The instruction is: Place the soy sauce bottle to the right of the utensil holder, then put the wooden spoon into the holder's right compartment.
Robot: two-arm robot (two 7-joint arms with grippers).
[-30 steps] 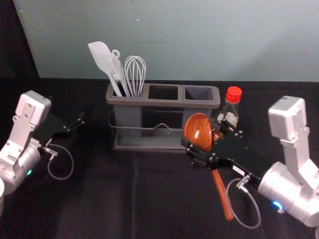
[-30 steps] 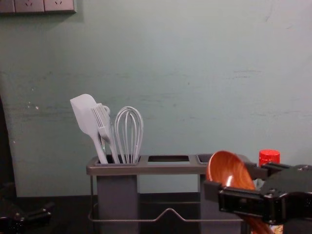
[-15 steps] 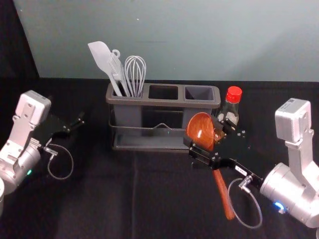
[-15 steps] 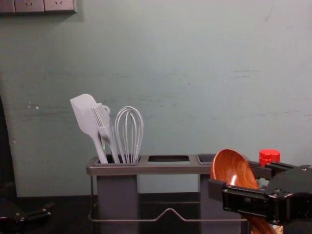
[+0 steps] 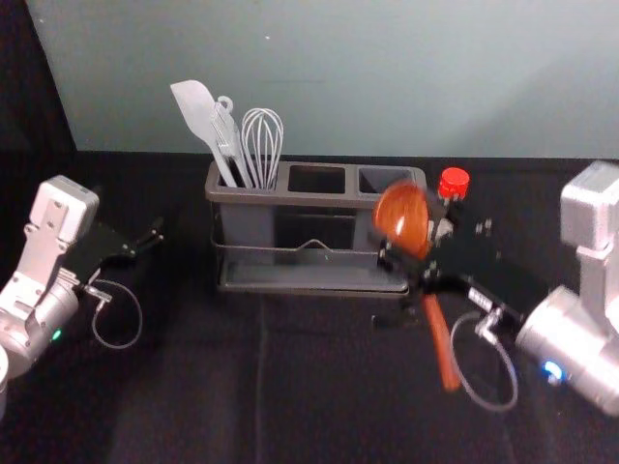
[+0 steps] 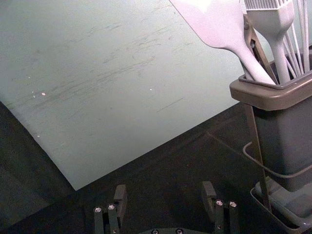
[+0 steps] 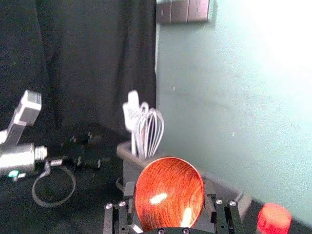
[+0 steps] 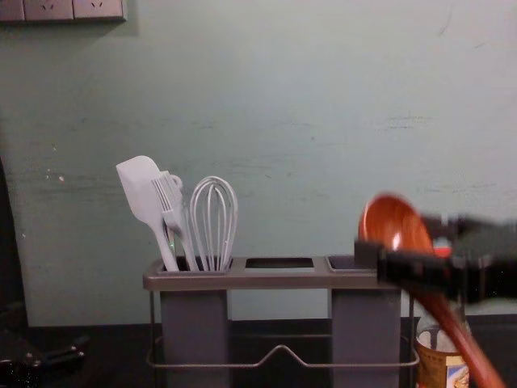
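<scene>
Right, working outward from my near side, my left gripper (image 5: 150,238) is parked at nine o'clock from the utensil holder (image 5: 280,200) in the head view; the left wrist view shows its fingers spread wide with nothing between them. My right gripper (image 5: 414,244) is at about four o'clock from the holder, gripping the wooden spoon (image 5: 400,218) by its bowl. The spoon is tilted, bowl uppermost, its handle (image 8: 464,352) slanting down toward five o'clock in the chest view. A small white tag (image 5: 479,298) on the right gripper is too tiny for me to read. The spoon is outside the holder, near its right compartment (image 5: 387,178). Of the three compartments, the left one holds a pale spatula (image 5: 200,111), a fork-shaped utensil (image 8: 169,198) and a whisk (image 5: 262,145), all leaning upward. The soy sauce bottle (image 5: 454,183) stands upright beside the holder, off its three o'clock end, red cap on top; its yellow-brown label (image 8: 434,368) has print I can't make out. Farthest off, the wall (image 8: 323,121) carries a socket panel (image 8: 50,10) at eleven o'clock in the chest view.
</scene>
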